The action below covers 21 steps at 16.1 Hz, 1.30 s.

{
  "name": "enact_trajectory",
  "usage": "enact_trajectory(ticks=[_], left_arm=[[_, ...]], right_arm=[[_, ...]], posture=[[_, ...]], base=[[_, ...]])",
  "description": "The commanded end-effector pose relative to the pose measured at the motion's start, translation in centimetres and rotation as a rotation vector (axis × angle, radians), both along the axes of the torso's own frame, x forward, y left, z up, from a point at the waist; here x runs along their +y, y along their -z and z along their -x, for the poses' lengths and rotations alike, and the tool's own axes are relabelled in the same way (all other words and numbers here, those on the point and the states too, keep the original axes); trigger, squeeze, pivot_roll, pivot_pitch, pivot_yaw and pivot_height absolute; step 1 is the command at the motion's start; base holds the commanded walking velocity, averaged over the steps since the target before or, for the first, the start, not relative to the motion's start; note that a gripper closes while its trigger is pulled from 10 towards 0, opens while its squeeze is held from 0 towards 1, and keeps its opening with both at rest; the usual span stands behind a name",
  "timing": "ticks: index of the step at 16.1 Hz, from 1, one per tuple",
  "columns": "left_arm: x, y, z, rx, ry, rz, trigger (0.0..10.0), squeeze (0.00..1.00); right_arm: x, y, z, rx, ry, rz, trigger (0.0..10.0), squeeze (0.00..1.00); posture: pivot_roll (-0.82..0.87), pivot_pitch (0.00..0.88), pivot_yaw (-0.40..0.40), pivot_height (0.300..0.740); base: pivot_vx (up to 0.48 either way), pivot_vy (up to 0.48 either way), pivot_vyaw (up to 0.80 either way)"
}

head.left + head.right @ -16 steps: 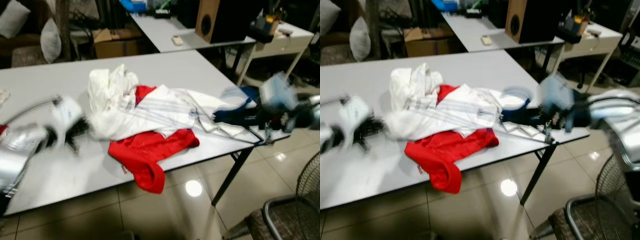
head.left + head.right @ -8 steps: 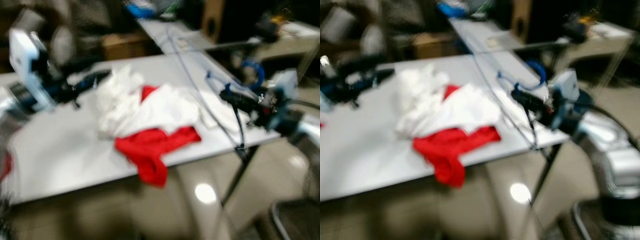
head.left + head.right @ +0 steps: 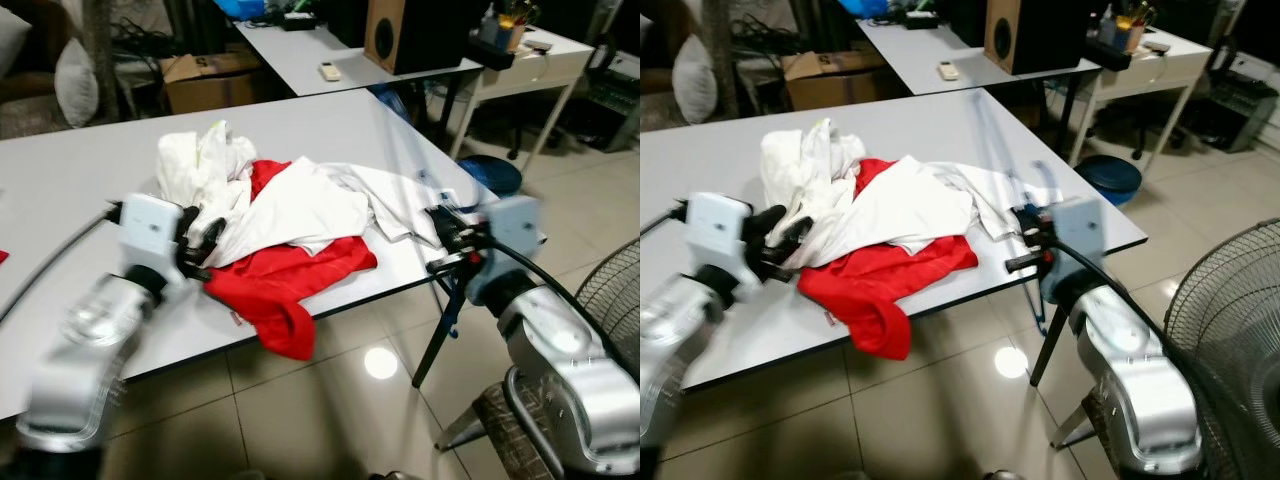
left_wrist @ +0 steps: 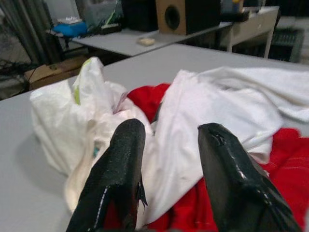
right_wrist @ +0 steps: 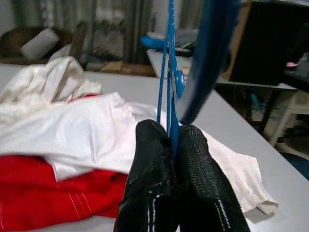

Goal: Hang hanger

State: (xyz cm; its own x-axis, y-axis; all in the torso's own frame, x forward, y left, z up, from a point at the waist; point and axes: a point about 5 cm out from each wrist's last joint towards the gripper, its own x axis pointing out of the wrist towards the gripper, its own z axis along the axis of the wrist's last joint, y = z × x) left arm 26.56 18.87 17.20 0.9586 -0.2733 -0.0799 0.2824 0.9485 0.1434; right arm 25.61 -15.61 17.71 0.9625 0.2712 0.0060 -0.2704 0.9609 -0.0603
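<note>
My right gripper (image 5: 169, 140) is shut on a thin blue hanger (image 5: 169, 72), which stands up from its fingers and is blurred in the eye views. That right gripper (image 3: 440, 240) hovers at the right edge of the grey table (image 3: 60, 190). A heap of white garments (image 3: 300, 205) lies over a red garment (image 3: 290, 285) that droops off the front edge. At the heap's left side my left gripper (image 3: 205, 240) is open, with the black fingers (image 4: 120, 159) spread just before the white and red cloth and holding nothing.
A second table with a wooden speaker (image 3: 395, 30) stands behind. Beyond the right edge are a blue bin (image 3: 490, 172), a fan grille (image 3: 610, 300) and a chair (image 3: 500, 410) low on the right. A cardboard box (image 3: 205, 75) sits at the back. Below is glossy tiled floor.
The camera has shifted and the blur has cleared. My left gripper, raised half a second ago, is now down at the heap. My right gripper still holds the hanger, now nearly upright.
</note>
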Motion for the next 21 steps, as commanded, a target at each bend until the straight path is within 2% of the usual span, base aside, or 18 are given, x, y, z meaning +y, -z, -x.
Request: enact_trajectory(ticks=[1, 2, 3, 4, 5, 7, 10, 13, 17, 18, 21], left_arm=[[0.3, -0.4, 0.2, -0.015, -0.029, -0.025, 10.0, 0.0], [-0.4, 0.5, 0.6, -0.001, -0.018, -0.057, 10.0, 0.0], [-0.7, 0.6, 0.7, 0.002, -0.011, -0.055, 10.0, 0.0], [-0.8, 0.5, 0.7, 0.001, -0.018, -0.015, 10.0, 0.0], [-0.8, 0.5, 0.5, 0.0, -0.025, -0.013, 10.0, 0.0], [-0.6, 0.4, -0.1, -0.001, -0.038, -0.017, 10.0, 0.0], [-0.9, 0.3, -0.8, -0.005, -0.019, -0.023, 10.0, 0.0], [-0.9, 0.1, -1.5, -0.011, -0.02, -0.015, 10.0, 0.0], [-0.8, 0.8, -0.3, 0.005, -0.055, -0.001, 10.0, 0.0], [-0.8, 1.1, -0.2, 0.009, -0.057, -0.003, 10.0, 0.0], [-0.8, 0.8, -0.5, 0.0, -0.063, 0.001, 10.0, 0.0]], right_arm=[[0.3, -0.6, 0.1, -0.033, 0.022, -0.016, 10.0, 0.0], [0.6, 0.4, 0.5, 0.032, 0.025, -0.102, 10.0, 0.0], [1.0, 0.8, 0.7, 0.05, 0.01, -0.146, 10.0, 0.0], [1.2, 1.0, 1.0, 0.049, 0.007, -0.167, 10.0, 0.0], [1.5, 1.1, 1.2, 0.048, -0.011, -0.174, 10.0, 0.0], [1.6, 1.6, 1.3, 0.034, 0.02, -0.119, 10.0, 0.0], [1.4, 1.3, 1.2, 0.007, 0.022, -0.13, 10.0, 0.0], [1.9, 1.3, 1.4, 0.029, 0.002, -0.153, 10.0, 0.0], [2.1, 1.4, 1.4, 0.015, -0.043, -0.105, 10.0, 0.0], [2.0, 1.6, 1.4, 0.025, -0.051, -0.064, 10.0, 0.0], [2.0, 1.4, 1.2, 0.019, -0.074, -0.063, 10.0, 0.0]], posture=[[-0.02, 0.0, 0.005, 0.74], [-0.01, 0.0, 0.009, 0.74], [-0.01, 0.0, 0.013, 0.74], [-0.01, 0.0, 0.018, 0.74], [-0.01, 0.0, 0.028, 0.74], [-0.02, 0.0, 0.046, 0.74], [-0.04, 0.0, 0.072, 0.74], [-0.06, 0.0, 0.081, 0.74], [-0.05, 0.0, 0.032, 0.74], [-0.05, 0.0, 0.028, 0.74], [-0.04, 0.0, 0.031, 0.74]], base=[[0.0, 0.42, 0.0], [0.0, 0.424, 0.0], [0.0, 0.42, 0.0], [0.0, 0.42, 0.0], [0.0, 0.416, 0.0], [0.0, 0.412, 0.0], [0.0, 0.409, 0.0], [0.0, 0.409, 0.0], [0.0, 0.405, 0.0], [0.0, 0.409, 0.0], [0.0, 0.405, 0.0]])
